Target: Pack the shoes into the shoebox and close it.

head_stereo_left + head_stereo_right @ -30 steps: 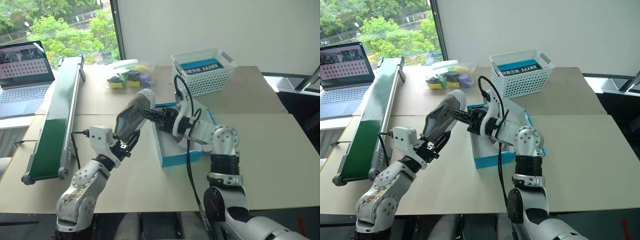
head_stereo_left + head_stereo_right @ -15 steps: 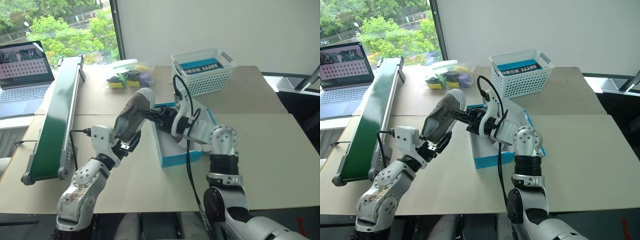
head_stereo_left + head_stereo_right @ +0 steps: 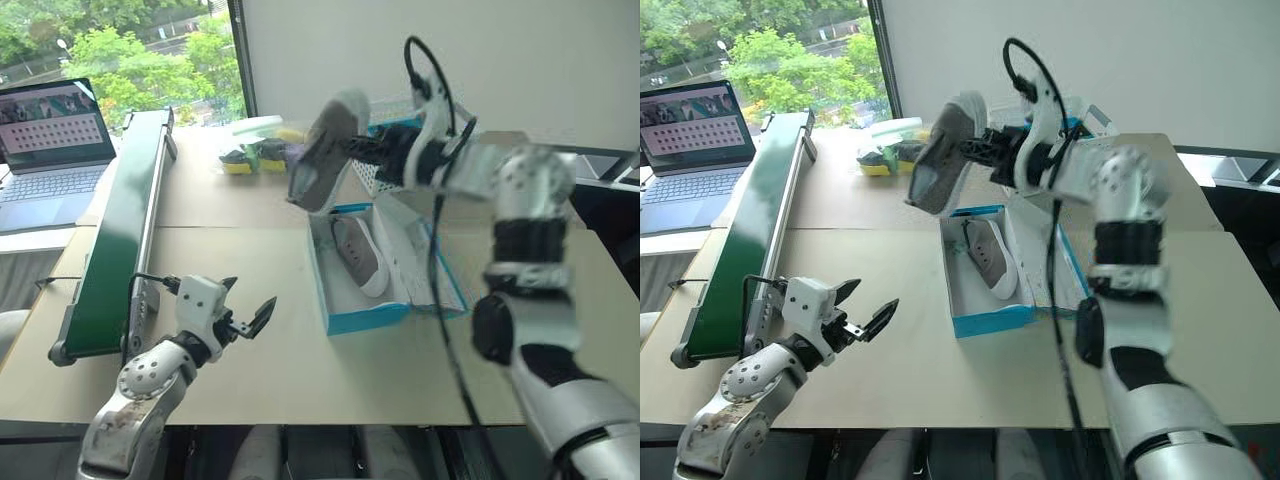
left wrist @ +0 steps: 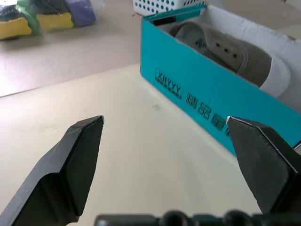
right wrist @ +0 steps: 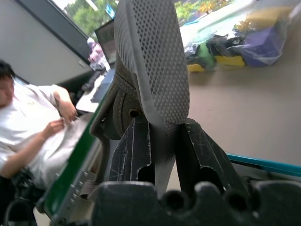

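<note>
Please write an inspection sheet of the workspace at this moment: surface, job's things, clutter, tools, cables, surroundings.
Surface: beige table.
Job's things: open blue shoebox holds one shoe; second shoe in the air above it.
Clutter: white basket, bag of coloured items, green conveyor.
Tools: left tool open, empty, over the table; right tool shut on the second shoe's sole.
Cables: black cable along the right arm.
Surroundings: laptop, window, seated person.
</note>
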